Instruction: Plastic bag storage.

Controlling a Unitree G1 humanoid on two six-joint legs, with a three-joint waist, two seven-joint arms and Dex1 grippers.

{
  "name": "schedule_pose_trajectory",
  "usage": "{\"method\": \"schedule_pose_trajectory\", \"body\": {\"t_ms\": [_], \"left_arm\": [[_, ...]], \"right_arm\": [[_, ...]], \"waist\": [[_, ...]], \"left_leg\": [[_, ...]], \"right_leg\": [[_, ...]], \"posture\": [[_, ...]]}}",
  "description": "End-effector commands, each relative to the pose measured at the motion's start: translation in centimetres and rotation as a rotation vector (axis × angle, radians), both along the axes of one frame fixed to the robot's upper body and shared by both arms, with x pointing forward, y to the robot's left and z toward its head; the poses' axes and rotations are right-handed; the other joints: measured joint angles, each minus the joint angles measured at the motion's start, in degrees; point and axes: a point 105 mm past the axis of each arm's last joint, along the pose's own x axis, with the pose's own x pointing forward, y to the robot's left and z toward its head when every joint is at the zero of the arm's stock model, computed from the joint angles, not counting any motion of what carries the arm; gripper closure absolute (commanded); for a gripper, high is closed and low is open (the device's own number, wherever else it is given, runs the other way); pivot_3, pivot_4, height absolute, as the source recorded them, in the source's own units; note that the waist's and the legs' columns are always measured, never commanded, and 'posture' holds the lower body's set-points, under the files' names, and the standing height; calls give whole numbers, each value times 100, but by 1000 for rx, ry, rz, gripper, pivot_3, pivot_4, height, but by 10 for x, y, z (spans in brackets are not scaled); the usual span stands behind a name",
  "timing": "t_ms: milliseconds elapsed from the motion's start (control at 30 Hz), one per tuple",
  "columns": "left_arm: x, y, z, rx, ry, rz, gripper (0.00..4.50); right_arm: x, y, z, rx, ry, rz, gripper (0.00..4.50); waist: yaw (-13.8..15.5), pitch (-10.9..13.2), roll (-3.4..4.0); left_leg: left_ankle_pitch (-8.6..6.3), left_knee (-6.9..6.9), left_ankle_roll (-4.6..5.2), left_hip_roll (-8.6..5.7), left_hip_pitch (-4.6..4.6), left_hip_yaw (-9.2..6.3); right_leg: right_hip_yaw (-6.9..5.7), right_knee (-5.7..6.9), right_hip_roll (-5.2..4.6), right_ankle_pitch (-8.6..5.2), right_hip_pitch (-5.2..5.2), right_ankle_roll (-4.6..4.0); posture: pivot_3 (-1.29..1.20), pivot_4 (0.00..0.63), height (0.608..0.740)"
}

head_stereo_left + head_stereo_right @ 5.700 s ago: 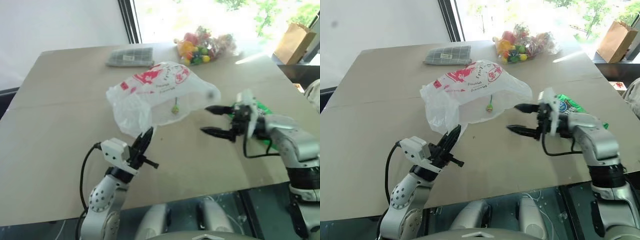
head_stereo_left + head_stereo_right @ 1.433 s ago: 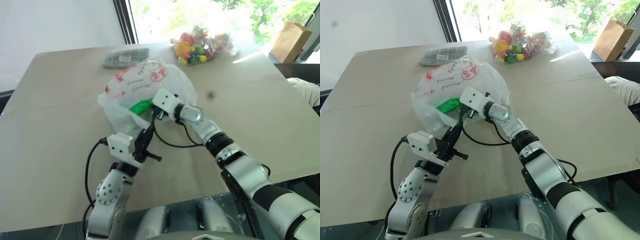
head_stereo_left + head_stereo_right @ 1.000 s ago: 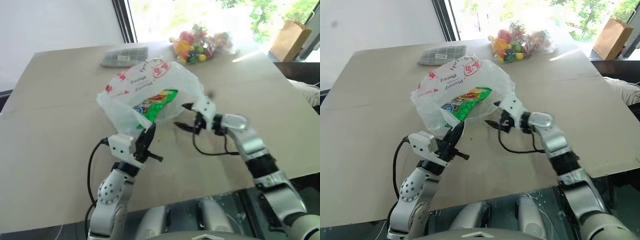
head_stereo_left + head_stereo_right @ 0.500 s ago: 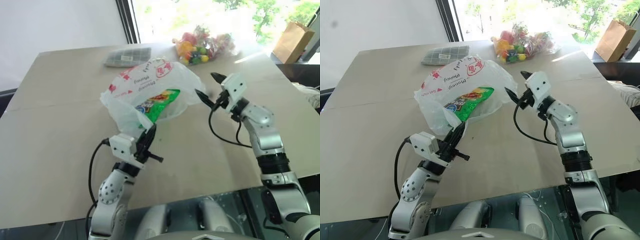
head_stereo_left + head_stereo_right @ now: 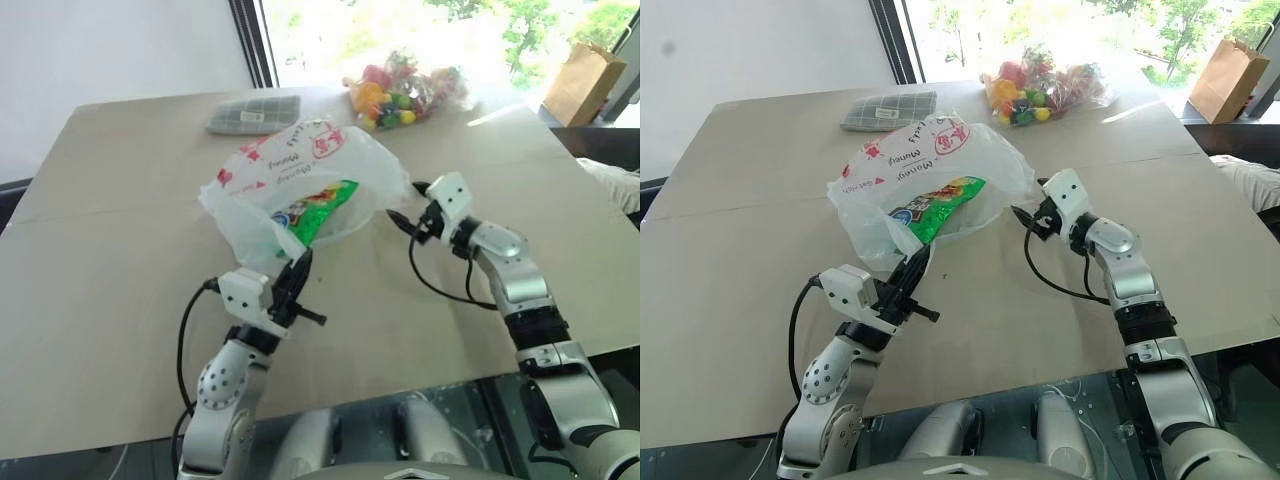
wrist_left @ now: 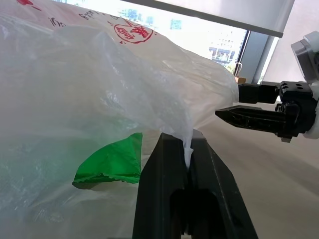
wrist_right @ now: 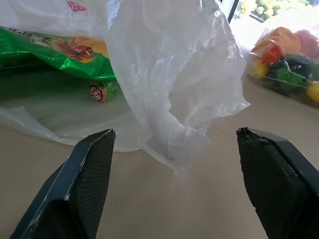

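Left end effector (image 6: pixel 186 149) pinches plastic bag (image 5: pixel 300 170); right end effector (image 7: pixel 174 149), spread wide, faces it.

Both arms are silver-grey metal with rounded joint housings and dark bands between the segments. Each ends in a white boxy wrist block carrying two tapering black fingers: the left gripper (image 5: pixel 297 283) and the right gripper (image 5: pixel 408 205). A thin black cable loops loosely out from each wrist block and back along the forearm.

Snack packet (image 5: pixel 938 205) in plastic bag (image 5: pixel 930 150) (tabletop).
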Motion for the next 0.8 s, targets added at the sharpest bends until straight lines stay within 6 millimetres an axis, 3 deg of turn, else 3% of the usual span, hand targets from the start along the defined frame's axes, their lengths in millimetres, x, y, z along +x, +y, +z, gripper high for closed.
{"method": "schedule_pose_trajectory", "body": {"t_ms": [33, 133, 267, 467, 533, 600, 700, 800], "left_arm": [[-2, 0, 6, -4, -31, -3, 4500], [-2, 0, 5, -8, -28, -2, 4500], [-2, 0, 6, -14, -26, -3, 4500], [4, 10, 15, -2, -59, 2, 4500], [17, 26, 36, -11, -118, 35, 4500], [33, 43, 71, -16, -211, 69, 4500], [53, 67, 134, -17, -377, 105, 4500], [61, 90, 202, -43, -537, 149, 4500]], "right_arm": [[3, 1, 20, 44, -62, -6, 1373], [4, 1, 23, 56, -73, -14, 3019], [5, 1, 25, 68, -72, -16, 4415], [6, -5, 43, 206, 20, 16, 4415], [7, -10, 64, 339, 93, 61, 4415], [4, -14, 98, 482, 151, 152, 4415], [-4, -24, 154, 660, 164, 283, 4415], [-13, -28, 196, 722, 107, 360, 4415]], "waist": [[-1, 0, 0], [-1, 0, 0], [-1, 0, 0], [-2, 0, 0], [3, 0, 0], [27, 7, 4], [44, 6, 4], [46, 10, -6]], "left_leg": [[0, 0, 0, 0, 0, 0], [0, 0, 0, 0, 0, 0], [0, 1, 0, 0, 0, 0], [0, 2, 0, 0, 0, 0], [0, 4, 0, 1, -1, -2], [1, 13, -1, 2, -4, -8], [3, 21, -5, 1, -15, -17], [2, 20, -3, -2, -35, -22]], "right_leg": [[0, 0, 0, 0, 0, 0], [0, 0, 0, 0, 0, 0], [0, 0, 0, 0, 0, 0], [0, 2, 0, 0, 0, 0], [-2, 5, 0, 0, 0, 0], [-8, 11, 1, 0, 0, 0], [-19, 9, 3, 6, -5, -9], [-24, 2, 2, 6, -24, -10]], "posture": [[0, 150, 740], [0, 150, 740], [0, 150, 740], [0, 150, 740], [0, 150, 740], [0, 150, 740], [0, 150, 740], [0, 150, 740]]}}
